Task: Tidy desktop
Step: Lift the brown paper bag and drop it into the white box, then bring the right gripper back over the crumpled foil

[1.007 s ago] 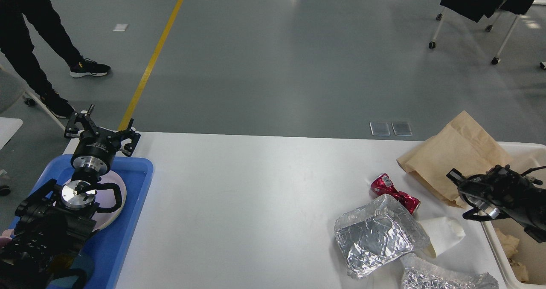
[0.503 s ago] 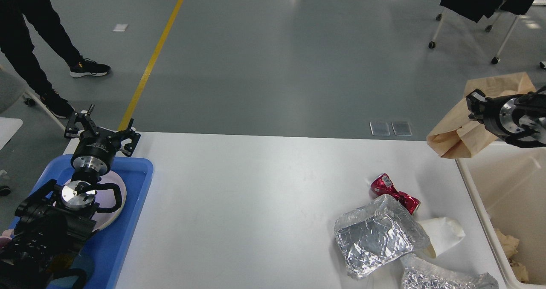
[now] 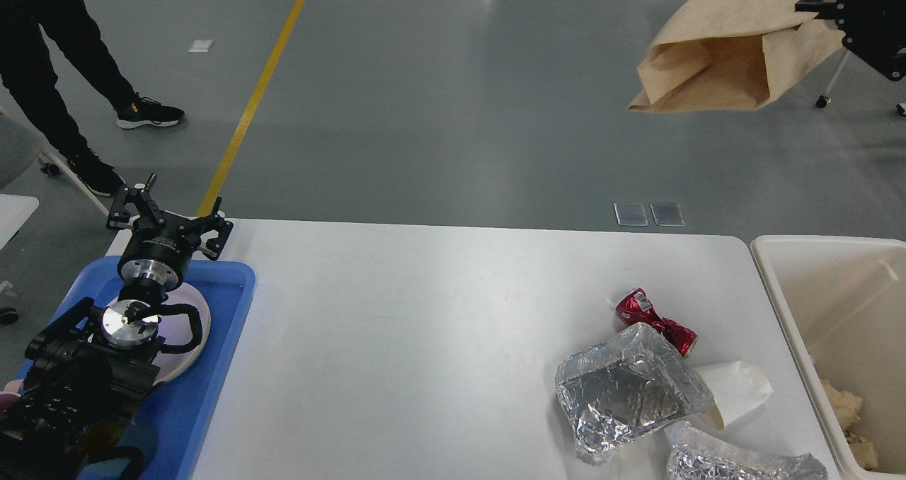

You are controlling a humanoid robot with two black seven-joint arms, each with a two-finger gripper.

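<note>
From the head view, a wide white bench (image 3: 425, 338) with rounded corners is seen filling the lower half of the scene, with grey floor beyond it. At the bench's left end a blue tray (image 3: 212, 367) is set, and a pale plate (image 3: 195, 324) is seen lying in it. The left gripper (image 3: 170, 214) is held above the tray's far edge, its jaws spread wide and nothing between them. At the bench's right end a cream bin (image 3: 786, 303) is placed just beside the edge, with crumpled paper in its near corner. Near that end of the bench a crushed red can (image 3: 655, 321) is found, touching a crumpled foil container (image 3: 626, 391); a white paper piece (image 3: 736, 388) and a second foil piece (image 3: 736, 462) lie beside the container. High above the bin, the right gripper (image 3: 824, 6) is seen with its jaws closed on a brown paper bag (image 3: 715, 55), which hangs clear of the bench, its open mouth facing left.
</note>
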